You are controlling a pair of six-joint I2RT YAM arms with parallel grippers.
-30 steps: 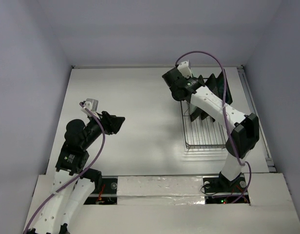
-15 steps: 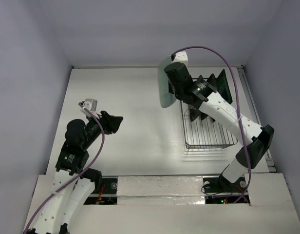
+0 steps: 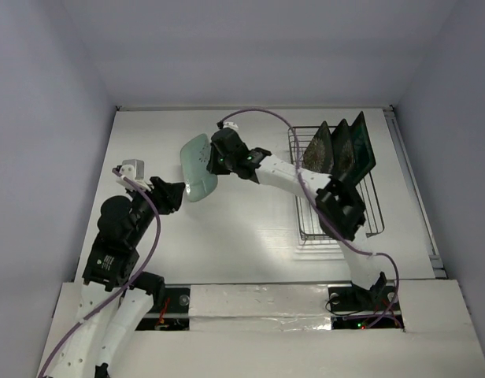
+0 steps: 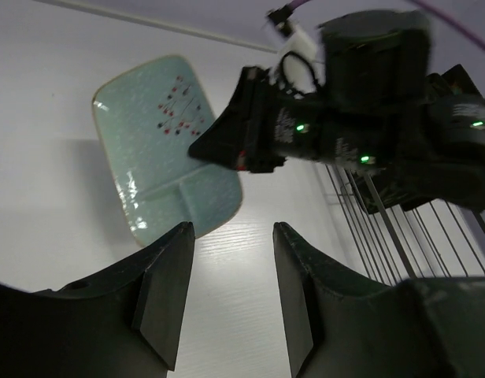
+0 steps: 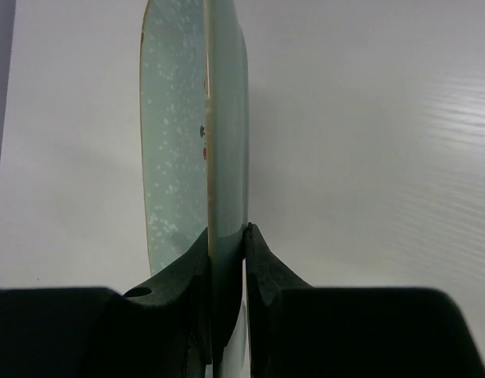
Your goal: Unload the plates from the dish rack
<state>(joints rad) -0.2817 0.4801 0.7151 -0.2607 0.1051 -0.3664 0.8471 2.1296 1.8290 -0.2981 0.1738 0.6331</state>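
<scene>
top view / plate: mint plate [image 3: 198,167] is out of the rack, over the surface [image 3: 250,228] left of centre, tilted on edge, face toward the left arm.
top view / right arm: stretched far across to the left, with the right end effector [image 3: 212,161] pinching the plate's right rim.
top view / left arm: left end effector [image 3: 172,194] is just beside the plate's near-left corner and pointed at it. Can't tell contact from here.
top view / rack: dish rack [image 3: 337,224] at right, with three dark plates [image 3: 341,143] upright at its far end. Near half is bare wire.
left wrist / own jaws: partly open, nothing between them. The left fingers [image 4: 162,293] frame the plate's lower edge without touching it.
left wrist / plate: seen face-on. Its shadow falls on the surface beside it, so judged to be lifted. Right end effector is clamped on its right edge, rack bars behind.
right wrist / grip: jaws closed tight on the plate, seen edge-on. Only a narrow strip of rim sits between the pads [image 5: 262,264].
step (judged): handover or guided set-down of the first of four plates.
risk 1: the rim pinch is shallow and the plate hangs far out. A bump from the left fingers could swing it loose and drop it.
risk 2: left jaws may be off-line with the thin rim, so closing could shove the plate instead of catching it.
risk 3: if the right lets go before the left has hold, the plate falls and may chip.
risk 4: right arm is at long reach with its elbow over the rack. Pulling back low could knock the upright plates.
</scene>
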